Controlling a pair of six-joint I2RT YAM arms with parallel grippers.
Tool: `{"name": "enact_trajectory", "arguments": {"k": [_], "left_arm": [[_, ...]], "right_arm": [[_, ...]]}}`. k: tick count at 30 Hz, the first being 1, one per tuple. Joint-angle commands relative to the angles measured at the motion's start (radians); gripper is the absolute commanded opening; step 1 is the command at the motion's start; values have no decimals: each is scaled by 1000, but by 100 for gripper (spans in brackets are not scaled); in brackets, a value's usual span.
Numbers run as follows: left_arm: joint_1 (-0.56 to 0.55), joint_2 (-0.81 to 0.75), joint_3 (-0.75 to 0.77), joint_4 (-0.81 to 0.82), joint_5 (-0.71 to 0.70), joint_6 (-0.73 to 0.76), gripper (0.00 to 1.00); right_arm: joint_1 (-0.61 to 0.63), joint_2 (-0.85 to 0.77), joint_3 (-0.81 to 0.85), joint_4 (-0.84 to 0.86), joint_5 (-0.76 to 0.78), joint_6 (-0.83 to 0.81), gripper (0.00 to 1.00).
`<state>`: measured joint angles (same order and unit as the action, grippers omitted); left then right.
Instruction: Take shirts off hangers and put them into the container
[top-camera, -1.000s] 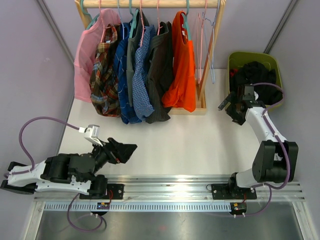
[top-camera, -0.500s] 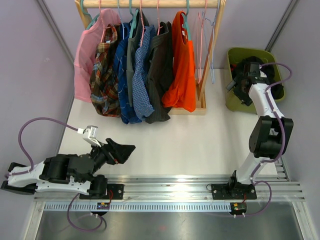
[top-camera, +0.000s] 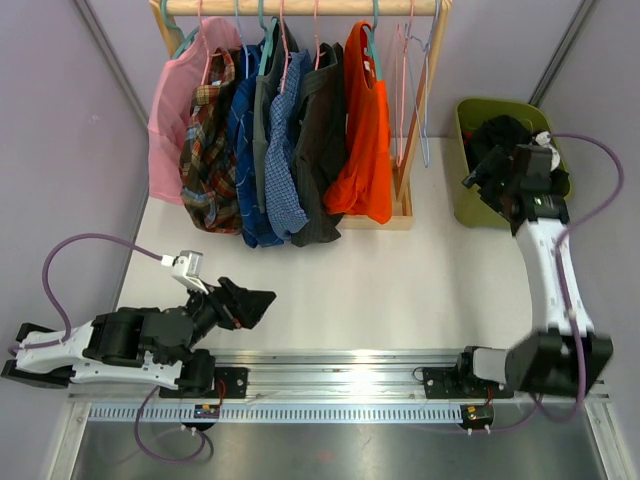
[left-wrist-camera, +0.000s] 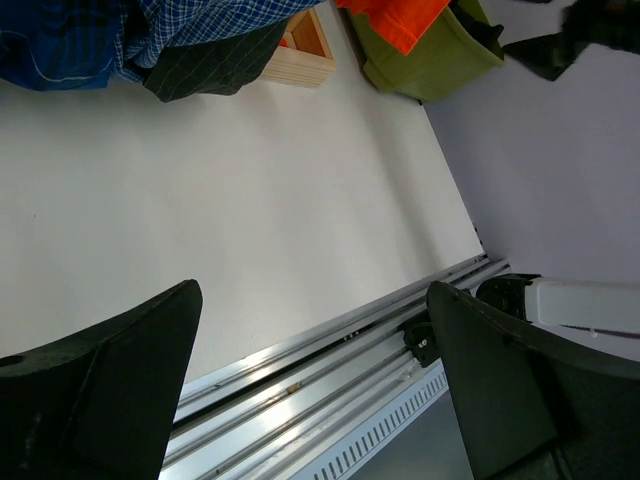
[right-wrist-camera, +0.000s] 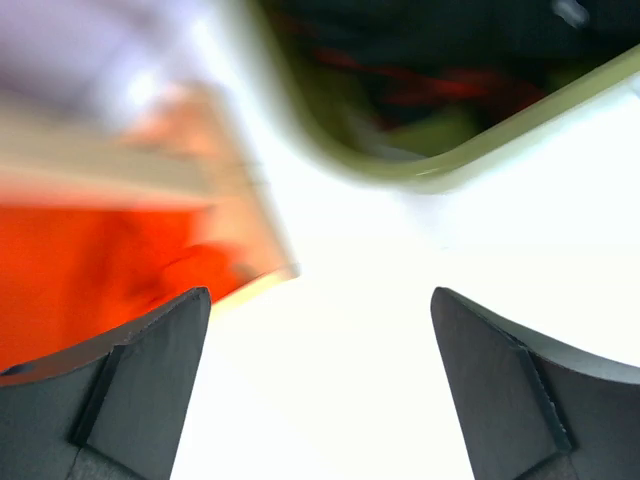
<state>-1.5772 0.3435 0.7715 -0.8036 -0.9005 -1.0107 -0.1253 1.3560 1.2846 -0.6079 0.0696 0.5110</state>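
Observation:
Several shirts hang on hangers from the wooden rail: pink (top-camera: 185, 100), brown-red plaid (top-camera: 208, 160), blue checked (top-camera: 285, 160), dark grey (top-camera: 320, 150) and orange (top-camera: 365, 140). Bare pink and pale blue hangers (top-camera: 412, 90) hang at the rail's right end. The olive-green container (top-camera: 462, 195) stands at the right with a black shirt (top-camera: 503, 132) in it. My right gripper (top-camera: 478, 178) hovers open over the container's near left part, with nothing between its fingers (right-wrist-camera: 130, 390). The container's rim (right-wrist-camera: 440, 172) and the orange shirt (right-wrist-camera: 90, 250) show blurred in the right wrist view. My left gripper (top-camera: 258, 300) is held well above the table at the near left, open and empty.
The light wooden frame (top-camera: 402, 215) of the rack stands on the white table under the shirts. A metal rail (top-camera: 350, 370) runs along the near edge and shows between the left fingers (left-wrist-camera: 110, 390). Purple walls close in both sides.
My right arm has swung right and back, carrying its open gripper from the table in front of the container to over it. The left arm has hardly moved.

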Motion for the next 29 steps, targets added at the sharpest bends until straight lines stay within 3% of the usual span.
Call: {"name": "enact_trajectory", "arguments": {"k": [1,10,17,24,29], "left_arm": [[0,28,29,75,6,56,99],[0,40,32,138,22,141,99],[0,41,45,191,17,225,99],[0,81,94,236,8,314,99],[0,98,97,264,12,339,99]], "right_arm": [[26,-320,-22,99,-189,-54,99],[27,-575,78,-108,-553,-95,99],[27,-658,90,-24,-829,-8,100],[27,-678,62,140,-945,92,99],[27,-660,65,158,-952,95,100]]}}
